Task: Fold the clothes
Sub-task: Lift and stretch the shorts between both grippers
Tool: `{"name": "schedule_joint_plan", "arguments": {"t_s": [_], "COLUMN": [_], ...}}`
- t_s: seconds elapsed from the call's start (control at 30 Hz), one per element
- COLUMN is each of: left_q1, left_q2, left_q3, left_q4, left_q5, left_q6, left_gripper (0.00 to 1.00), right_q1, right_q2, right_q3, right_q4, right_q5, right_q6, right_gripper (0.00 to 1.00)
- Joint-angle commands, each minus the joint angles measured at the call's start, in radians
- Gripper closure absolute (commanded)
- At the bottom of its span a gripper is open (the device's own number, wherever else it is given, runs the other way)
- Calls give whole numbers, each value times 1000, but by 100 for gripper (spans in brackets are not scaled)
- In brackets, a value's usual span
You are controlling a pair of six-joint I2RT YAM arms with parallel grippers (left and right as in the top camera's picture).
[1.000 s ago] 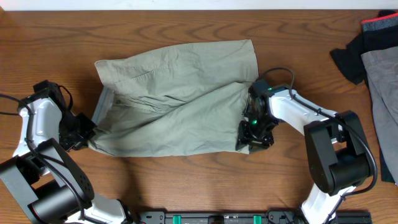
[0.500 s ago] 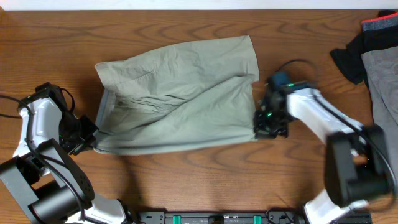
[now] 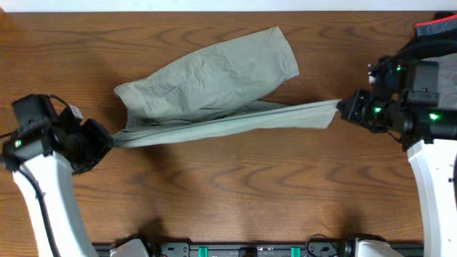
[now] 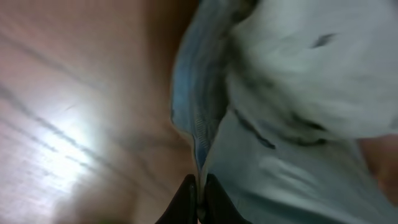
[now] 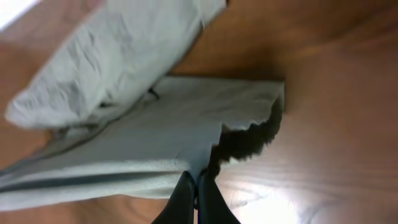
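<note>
Khaki shorts (image 3: 214,78) sit mid-table, upper half, no longer lying flat: a second ago they were spread as a broad sheet with both grippers at its lower corners. Now the near leg is drawn out into a narrow taut band running left to right, while the far leg lies slack and crumpled on the table (image 3: 228,207) behind it. Reads as a lift-and-stretch to straighten the garment before a fold, so no fold made yet, task early. Left gripper (image 3: 103,141) is at the waistband end, jaws pinched closed on the fabric; the left wrist view shows the tips (image 4: 198,199) meeting on the edge beside the pale blue waistband lining (image 4: 196,106). Right gripper (image 3: 345,109) has swung well out to the right and away from the shorts' earlier footprint, jaws clamped narrow on the leg hem; the right wrist view shows the tips (image 5: 196,196) closed on the hem corner, cloth (image 5: 124,81) fanning away. Both arms are extended outward and pull in opposite directions, left forearm low-left, right forearm at the right edge. Dark garment with red trim (image 3: 434,28) lies far right, untouched.
</note>
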Motion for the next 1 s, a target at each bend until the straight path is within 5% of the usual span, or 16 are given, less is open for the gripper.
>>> {"name": "schedule_joint_plan", "arguments": {"t_s": [0.0, 0.5, 0.7, 0.97], "left_q1": [22, -17, -30, -30], "left_q2": [-93, -271, -264, -227], "left_q3": [70, 440, 462, 465], "left_q4": [5, -205, -224, -71], "left_q5": [14, 89, 89, 109], "left_q6": [38, 164, 164, 143], "left_gripper": [94, 94, 94, 94], "right_q1": [-47, -47, -47, -47], "right_q2": [-26, -26, -19, 22], "right_q3": [99, 505, 530, 530], "right_q4": [13, -92, -126, -21], "right_q5": [161, 292, 292, 299], "right_q6": [-19, -7, -17, -22], "right_gripper": [99, 99, 99, 99]}}
